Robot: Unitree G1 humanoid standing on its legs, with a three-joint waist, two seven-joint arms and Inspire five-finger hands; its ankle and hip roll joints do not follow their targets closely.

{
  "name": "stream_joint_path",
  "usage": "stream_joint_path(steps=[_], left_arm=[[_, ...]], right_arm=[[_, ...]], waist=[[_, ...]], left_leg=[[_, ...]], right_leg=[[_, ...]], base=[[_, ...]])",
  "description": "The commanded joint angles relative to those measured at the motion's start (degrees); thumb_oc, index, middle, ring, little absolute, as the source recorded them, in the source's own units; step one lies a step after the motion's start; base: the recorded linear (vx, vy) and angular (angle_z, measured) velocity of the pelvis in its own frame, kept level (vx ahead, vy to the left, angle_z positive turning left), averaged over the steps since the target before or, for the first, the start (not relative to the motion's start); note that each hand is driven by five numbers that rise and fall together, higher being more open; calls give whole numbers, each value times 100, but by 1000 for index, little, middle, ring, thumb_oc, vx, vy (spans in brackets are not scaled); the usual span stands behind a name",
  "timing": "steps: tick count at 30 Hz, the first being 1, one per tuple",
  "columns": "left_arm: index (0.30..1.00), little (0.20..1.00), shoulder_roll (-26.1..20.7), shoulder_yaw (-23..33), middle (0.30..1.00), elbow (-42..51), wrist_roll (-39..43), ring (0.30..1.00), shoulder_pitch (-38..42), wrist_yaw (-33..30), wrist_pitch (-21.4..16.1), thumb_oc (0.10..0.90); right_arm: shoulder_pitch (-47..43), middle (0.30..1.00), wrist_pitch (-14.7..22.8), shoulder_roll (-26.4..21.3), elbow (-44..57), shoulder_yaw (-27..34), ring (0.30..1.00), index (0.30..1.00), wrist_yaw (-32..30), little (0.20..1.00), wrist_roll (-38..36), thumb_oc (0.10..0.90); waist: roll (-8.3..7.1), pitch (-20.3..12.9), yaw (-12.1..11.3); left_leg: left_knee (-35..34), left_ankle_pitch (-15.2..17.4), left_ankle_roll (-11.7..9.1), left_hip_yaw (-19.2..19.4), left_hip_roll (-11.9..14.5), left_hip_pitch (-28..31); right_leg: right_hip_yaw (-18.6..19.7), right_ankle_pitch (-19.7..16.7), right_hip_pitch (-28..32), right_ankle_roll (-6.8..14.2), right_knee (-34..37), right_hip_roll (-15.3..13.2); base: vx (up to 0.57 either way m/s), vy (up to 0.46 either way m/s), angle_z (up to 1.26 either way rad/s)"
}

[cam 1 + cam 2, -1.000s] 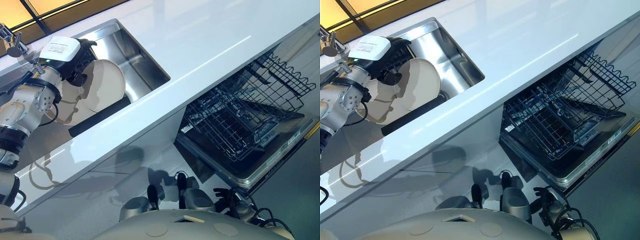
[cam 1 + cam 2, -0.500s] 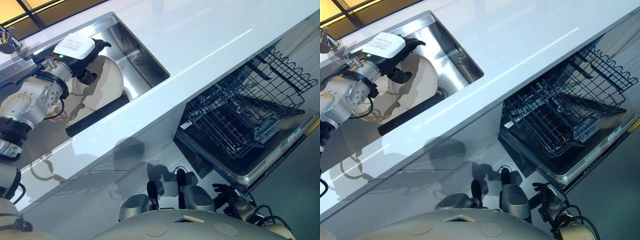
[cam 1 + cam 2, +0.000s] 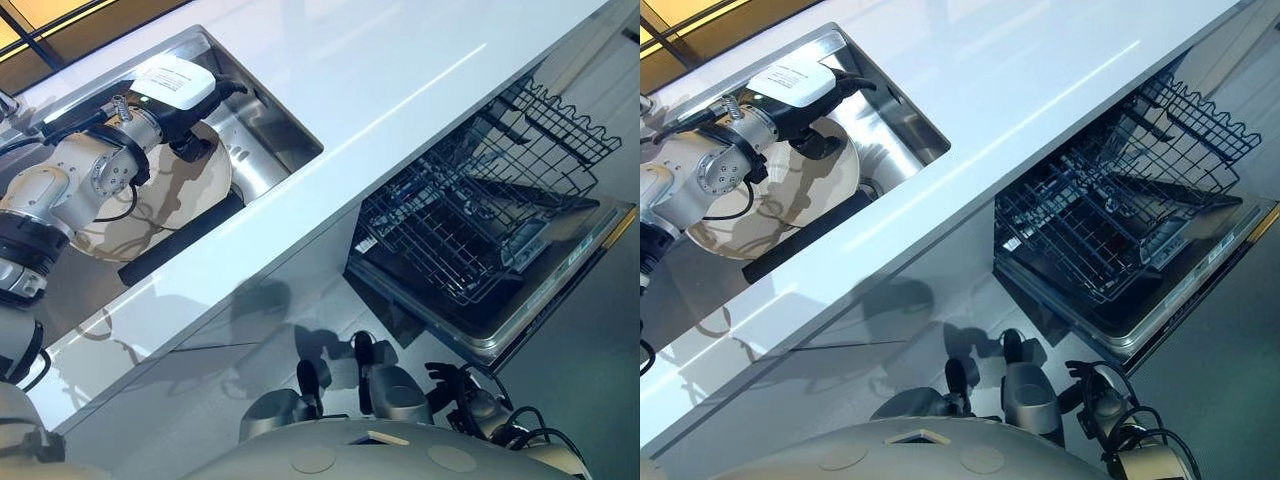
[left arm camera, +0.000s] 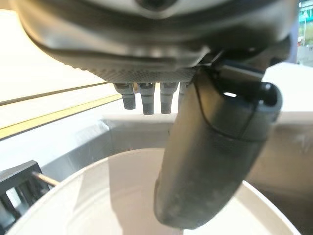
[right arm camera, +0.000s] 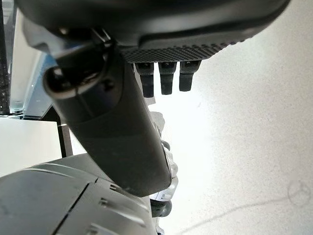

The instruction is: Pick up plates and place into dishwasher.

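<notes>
A cream plate (image 3: 150,215) leans tilted inside the steel sink (image 3: 275,125) at the upper left. My left hand (image 3: 193,143) is at the plate's upper rim. In the left wrist view its thumb (image 4: 210,156) presses on the plate's (image 4: 98,205) inner face, with the fingers (image 4: 146,100) past the rim, still spread open. The open dishwasher's wire rack (image 3: 470,210) stands pulled out at the right, below the counter. My right hand (image 3: 462,395) hangs low by the dishwasher door, its thumb (image 5: 122,132) and fingers relaxed and holding nothing.
A white counter (image 3: 400,60) runs diagonally between the sink and the dishwasher. A black strip (image 3: 185,235) lies along the sink's near edge. The lowered dishwasher door (image 3: 520,320) juts out under the rack.
My left hand has moved along the sink toward its far end, and the plate still leans in the sink as before. The whole view has also shifted a little.
</notes>
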State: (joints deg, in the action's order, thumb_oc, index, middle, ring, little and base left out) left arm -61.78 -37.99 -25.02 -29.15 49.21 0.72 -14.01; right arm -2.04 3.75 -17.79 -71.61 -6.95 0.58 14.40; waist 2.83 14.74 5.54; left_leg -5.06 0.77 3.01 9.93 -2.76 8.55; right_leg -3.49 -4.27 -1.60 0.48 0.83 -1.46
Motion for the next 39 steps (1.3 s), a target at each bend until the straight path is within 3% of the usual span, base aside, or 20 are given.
stream_joint_path(steps=[1,11,21,31,32,33,34,35,39], left_arm=[[900,900,-120,211,900,-163,260,900,958,22,49,800],[900,900,-195,16,900,-341,100,900,1029,775,-2,800],[900,900,-455,-64,900,-141,-227,900,1210,529,187,800],[900,900,-738,83,900,-102,-389,900,1088,140,91,800],[853,845,-762,81,853,-97,-405,853,1097,84,92,745],[613,565,-804,69,613,-86,-447,613,1114,-65,105,465],[479,409,-839,69,479,-58,-530,479,1137,-232,114,309],[300,200,-869,62,300,-43,-561,300,1160,-375,115,100],[300,200,-981,57,300,75,-619,300,1227,-665,232,100]], right_arm=[[86,900,52,-477,-115,118,900,900,-59,900,-89,800],[72,900,63,-543,-91,144,900,900,-40,900,-102,800],[-27,900,63,-600,-53,61,900,900,-14,900,-143,800],[-79,900,-6,-555,-13,-6,900,900,16,900,-79,800],[-75,900,-14,-553,-11,-12,900,900,14,900,-75,800],[-76,900,-16,-554,-24,-19,900,900,19,900,-75,800],[-77,900,-12,-541,-43,-15,900,900,13,900,-64,800],[-82,900,-33,-538,-40,-23,900,900,16,900,-64,800],[-100,900,-51,-560,-58,-34,900,900,41,900,-40,800]], waist=[[168,-319,37],[187,-267,33],[205,-199,-64],[231,-295,-175],[231,-302,-178],[227,-320,-189],[227,-340,-201],[222,-357,-215],[223,-384,-260]], left_leg=[[890,478,354,-22,-414,-564],[985,489,341,-53,-443,-645],[1093,490,317,-140,-460,-799],[970,419,282,-241,-461,-764],[964,417,279,-247,-461,-760],[950,420,279,-249,-458,-744],[940,417,276,-255,-454,-732],[945,416,270,-269,-458,-730],[960,423,261,-306,-455,-714]], right_leg=[[17,397,-528,631,-979,-194],[1,410,-546,607,-992,-211],[-81,459,-542,540,-974,-232],[-148,567,-463,539,-909,-170],[-154,569,-455,539,-905,-168],[-166,575,-440,538,-901,-167],[-177,587,-426,538,-893,-159],[-178,604,-392,533,-862,-154],[-228,612,-309,521,-822,-165]], base=[[0,0,0],[0,0,0],[-14,-3,1],[-6,-2,1],[0,0,0],[0,0,0],[-1,-28,4],[-5,-29,6],[-4,-11,5]])
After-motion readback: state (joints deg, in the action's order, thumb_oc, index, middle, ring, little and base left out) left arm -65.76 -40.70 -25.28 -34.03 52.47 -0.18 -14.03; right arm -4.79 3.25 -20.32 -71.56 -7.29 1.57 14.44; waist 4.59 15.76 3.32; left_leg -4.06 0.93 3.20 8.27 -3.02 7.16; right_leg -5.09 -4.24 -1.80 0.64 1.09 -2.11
